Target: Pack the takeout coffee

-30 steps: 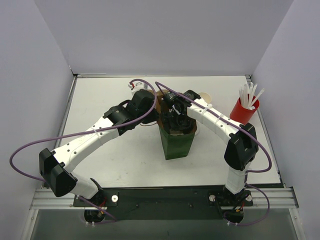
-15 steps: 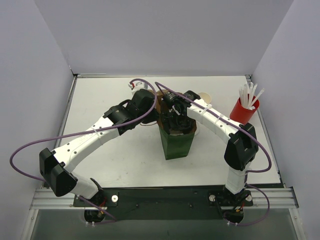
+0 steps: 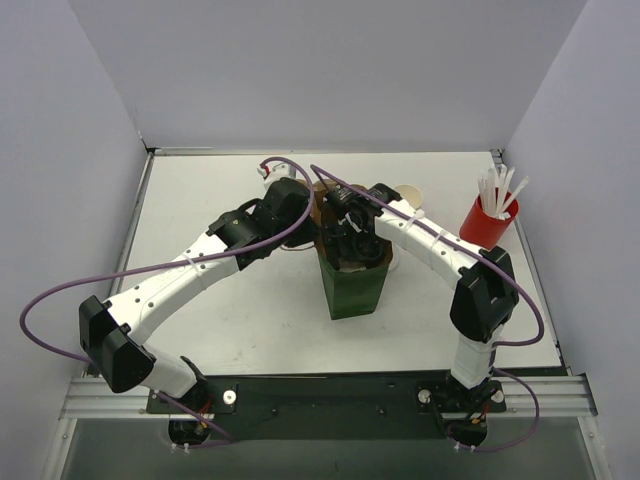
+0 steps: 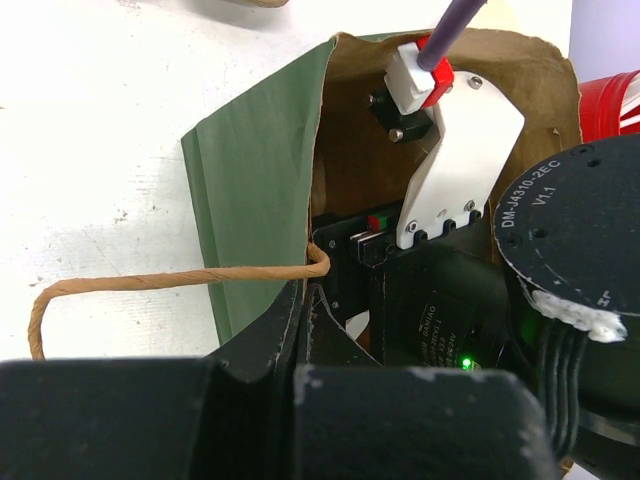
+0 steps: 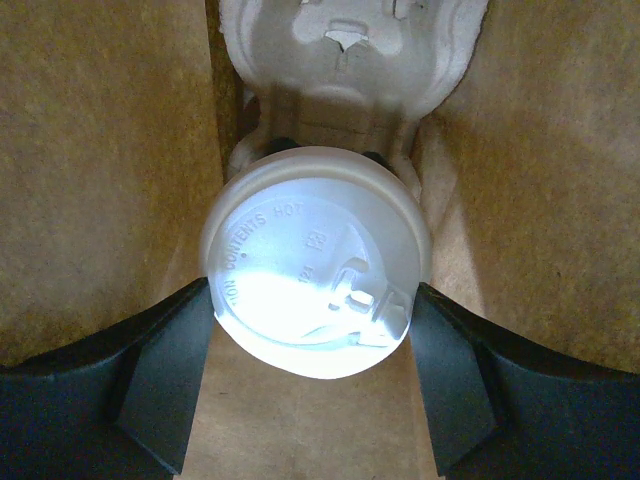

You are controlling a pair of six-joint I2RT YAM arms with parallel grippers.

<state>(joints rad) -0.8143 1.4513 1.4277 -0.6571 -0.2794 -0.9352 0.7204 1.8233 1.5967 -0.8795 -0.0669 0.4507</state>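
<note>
A green paper bag (image 3: 353, 287) stands open at the table's middle. My left gripper (image 3: 313, 222) is shut on the bag's left rim (image 4: 318, 150), next to its twisted paper handle (image 4: 150, 280). My right gripper (image 3: 349, 238) reaches down inside the bag. In the right wrist view its fingers (image 5: 165, 370) press both sides of a takeout coffee cup, of which only the white lid (image 5: 315, 260) shows. The cup sits at the near end of the pulp carrier (image 5: 345, 60) on the bag's floor. A second whitish lid (image 3: 408, 191) shows behind the right arm.
A red cup of white sticks (image 3: 488, 221) stands at the back right; it also shows in the left wrist view (image 4: 610, 100). The bag's brown inner walls (image 5: 100, 160) close in on both sides of the right gripper. Grey walls enclose the table.
The right wrist has shifted very slightly inside the bag. The left gripper and the bag have not moved.
</note>
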